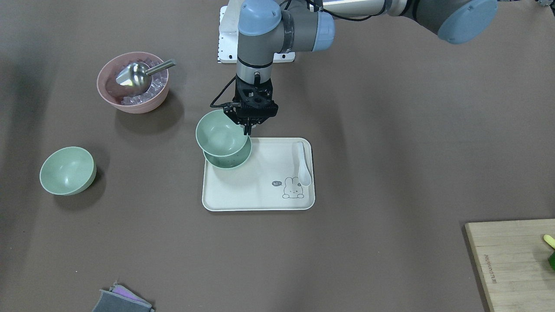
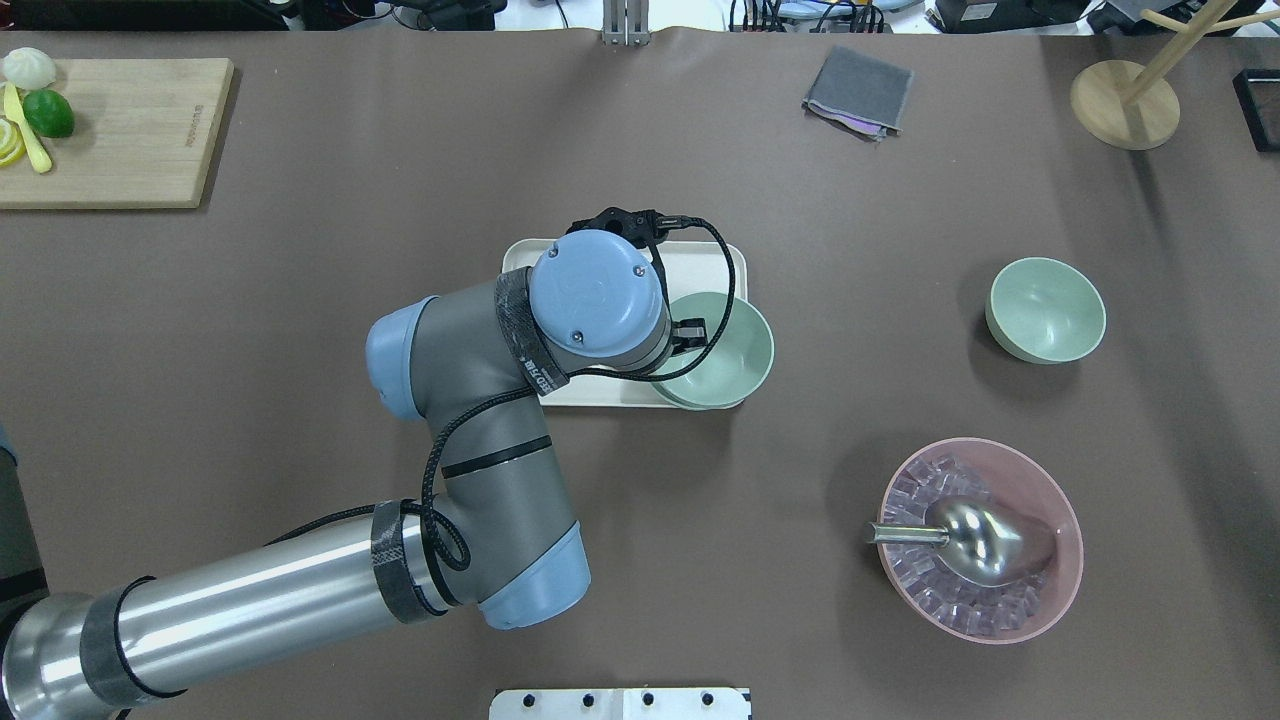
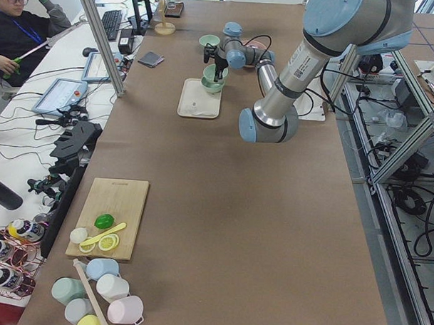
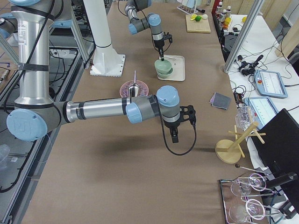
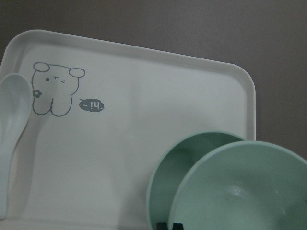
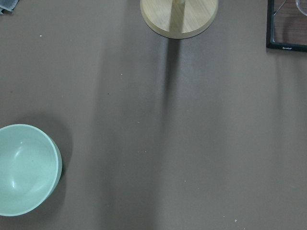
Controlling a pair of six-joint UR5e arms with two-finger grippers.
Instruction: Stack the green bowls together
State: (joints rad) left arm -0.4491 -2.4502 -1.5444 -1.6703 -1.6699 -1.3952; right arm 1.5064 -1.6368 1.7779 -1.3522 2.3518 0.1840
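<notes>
My left gripper (image 1: 248, 129) is shut on the rim of one green bowl (image 1: 219, 134), which it holds tilted just above and offset from a second green bowl (image 1: 233, 161). That second bowl sits in a corner of the cream tray (image 1: 260, 190). In the left wrist view the held bowl (image 5: 244, 191) overlaps the lower bowl (image 5: 170, 167). A third green bowl (image 1: 67, 170) stands alone on the table and also shows in the right wrist view (image 6: 26, 167). My right gripper (image 4: 174, 136) hangs over bare table; I cannot tell whether it is open or shut.
A white spoon (image 1: 302, 164) lies on the tray beside a rabbit drawing. A pink bowl (image 1: 106, 89) of ice with a metal scoop (image 1: 134, 74) stands near the robot's base. A cutting board (image 2: 110, 130), a grey cloth (image 2: 858, 92) and a wooden stand (image 2: 1125, 100) sit along the far edge.
</notes>
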